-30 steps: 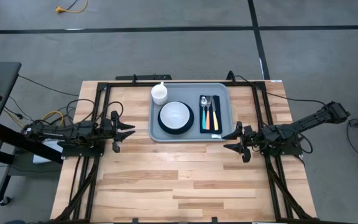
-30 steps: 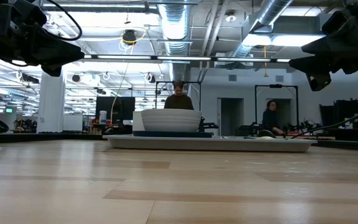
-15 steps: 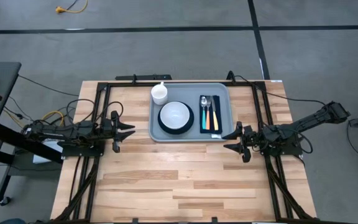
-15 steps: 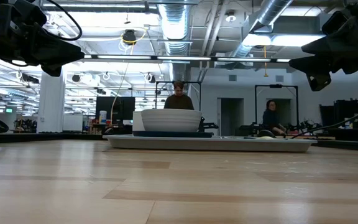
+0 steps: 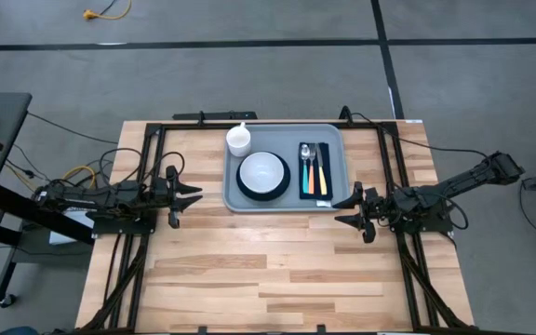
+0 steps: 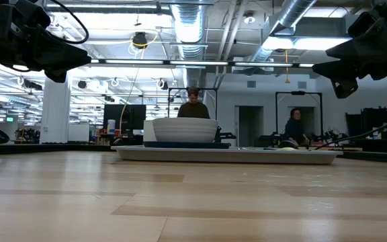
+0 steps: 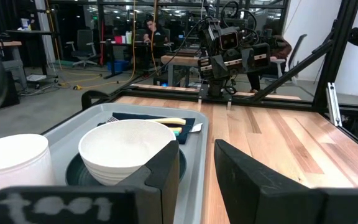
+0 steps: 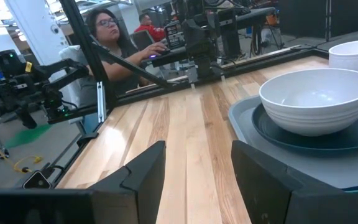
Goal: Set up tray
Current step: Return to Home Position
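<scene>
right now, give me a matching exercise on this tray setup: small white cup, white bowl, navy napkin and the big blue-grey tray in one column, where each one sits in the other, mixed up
Things
1. small white cup
2. round white bowl
3. dark navy folded napkin
4. light blue-grey rectangular plastic tray

Places
A. flat on the light wooden table
B. under the orange fork and yellow knife
C. on the round dark teal plate
D. alone in a corner of the tray

Pairs: 1-D, 2-C, 3-B, 4-A

The left hand and right hand are open, off the tray's near corners.
</scene>
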